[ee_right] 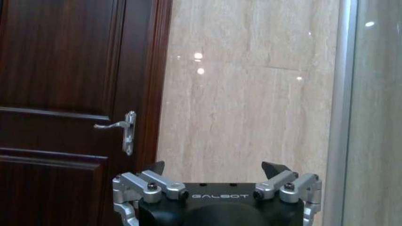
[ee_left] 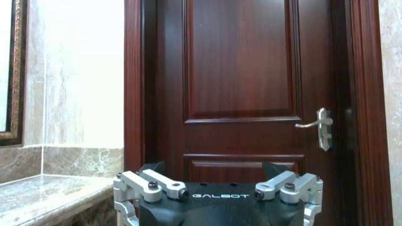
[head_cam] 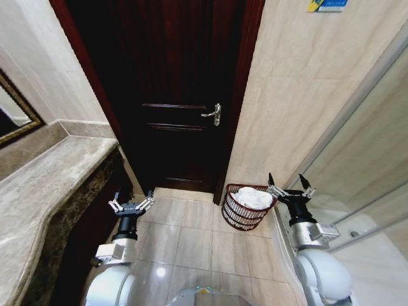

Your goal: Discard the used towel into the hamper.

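Note:
In the head view the hamper (head_cam: 245,215), a round dark red-brown wire basket, stands on the tiled floor by the door frame, and a white towel (head_cam: 254,197) lies inside it. My right gripper (head_cam: 290,187) is open just to the right of the hamper's rim, with nothing between its fingers. My left gripper (head_cam: 131,205) is open and empty over the floor to the left, next to the counter. The left wrist view has my left gripper (ee_left: 216,168) pointing at the door, and the right wrist view has my right gripper (ee_right: 216,167) pointing at the wall beside it.
A dark wooden door (head_cam: 175,95) with a metal handle (head_cam: 213,114) is shut straight ahead. A marble counter (head_cam: 44,191) runs along the left, with a framed mirror (head_cam: 14,115) above it. A glass shower panel (head_cam: 366,159) bounds the right side. Tiled floor (head_cam: 191,242) lies between the arms.

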